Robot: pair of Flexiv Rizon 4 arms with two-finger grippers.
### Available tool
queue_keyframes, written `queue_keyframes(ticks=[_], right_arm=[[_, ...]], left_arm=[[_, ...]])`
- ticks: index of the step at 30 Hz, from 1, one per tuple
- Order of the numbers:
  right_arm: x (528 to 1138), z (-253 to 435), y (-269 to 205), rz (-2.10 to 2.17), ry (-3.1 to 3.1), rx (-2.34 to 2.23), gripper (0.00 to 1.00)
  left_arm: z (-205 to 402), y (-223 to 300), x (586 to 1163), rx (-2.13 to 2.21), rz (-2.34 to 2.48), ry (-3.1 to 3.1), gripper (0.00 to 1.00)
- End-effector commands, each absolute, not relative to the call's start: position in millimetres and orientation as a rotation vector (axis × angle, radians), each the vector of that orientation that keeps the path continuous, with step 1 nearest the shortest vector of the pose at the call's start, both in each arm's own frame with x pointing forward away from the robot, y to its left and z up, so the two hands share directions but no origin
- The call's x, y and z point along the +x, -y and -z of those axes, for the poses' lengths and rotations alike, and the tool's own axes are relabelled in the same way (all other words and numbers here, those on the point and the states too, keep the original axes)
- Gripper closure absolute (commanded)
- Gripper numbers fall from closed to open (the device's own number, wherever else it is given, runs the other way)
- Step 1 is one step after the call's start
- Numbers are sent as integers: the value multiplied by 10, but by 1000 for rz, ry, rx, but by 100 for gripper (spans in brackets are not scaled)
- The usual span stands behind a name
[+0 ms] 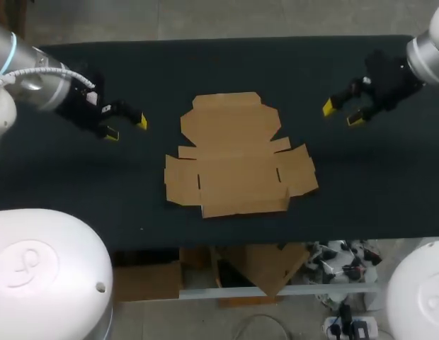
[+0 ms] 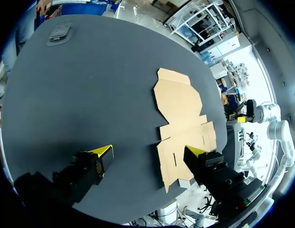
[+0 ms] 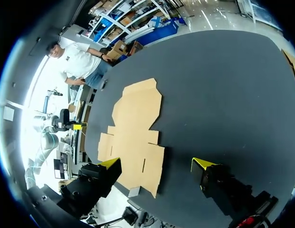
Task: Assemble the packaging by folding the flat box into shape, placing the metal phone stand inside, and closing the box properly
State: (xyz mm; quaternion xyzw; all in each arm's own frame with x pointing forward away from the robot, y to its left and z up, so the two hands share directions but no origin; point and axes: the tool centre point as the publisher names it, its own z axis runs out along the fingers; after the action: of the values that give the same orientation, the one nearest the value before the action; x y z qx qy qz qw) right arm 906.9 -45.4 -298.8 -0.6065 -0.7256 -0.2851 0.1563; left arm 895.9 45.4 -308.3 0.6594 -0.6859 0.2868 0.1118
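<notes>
flat box (image 1: 237,156) lies open; left wrist view adds the metal phone stand.

Silver-grey cylindrical left arm (image 1: 32,78) and right arm (image 1: 426,57), white domed bases (image 1: 42,276); blue ring and white cable on the left. Black left gripper (image 1: 126,128) and right gripper (image 1: 341,112), yellow tips.

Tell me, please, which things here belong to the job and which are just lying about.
For the job: flat cardboard box; left gripper and right gripper, both open.
Also for the job: metal phone stand at the table corner.
</notes>
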Motion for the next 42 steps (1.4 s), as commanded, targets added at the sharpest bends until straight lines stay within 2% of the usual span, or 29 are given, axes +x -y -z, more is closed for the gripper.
queue_keyframes(ticks=[1,22,24,25,26,28,29,30,42], right_arm=[[9022,2981,428,821,2084,-1749,0],[9225,3049,432,826,2056,-1748,0],[9261,3081,427,822,2049,-1749,25],[9276,3096,423,821,2048,-1748,51],[9290,3111,420,821,2042,-1748,57],[9315,3138,411,821,2037,-1747,73],[9326,3153,406,822,2034,-1747,93],[9338,3166,403,822,2033,-1748,100],[9437,3287,316,822,2042,-1725,100]], left_arm=[[3070,-453,8984,1934,-821,2015,0],[3120,-455,9156,1917,-843,2032,0],[3145,-448,9179,1899,-857,2050,2],[3161,-442,9196,1900,-858,2049,33],[3177,-436,9218,1901,-857,2041,51],[3209,-418,9252,1901,-844,2018,80],[3225,-406,9266,1900,-837,2015,93],[3240,-393,9274,1896,-833,2013,100],[3395,-233,9258,1855,-816,2026,100]])
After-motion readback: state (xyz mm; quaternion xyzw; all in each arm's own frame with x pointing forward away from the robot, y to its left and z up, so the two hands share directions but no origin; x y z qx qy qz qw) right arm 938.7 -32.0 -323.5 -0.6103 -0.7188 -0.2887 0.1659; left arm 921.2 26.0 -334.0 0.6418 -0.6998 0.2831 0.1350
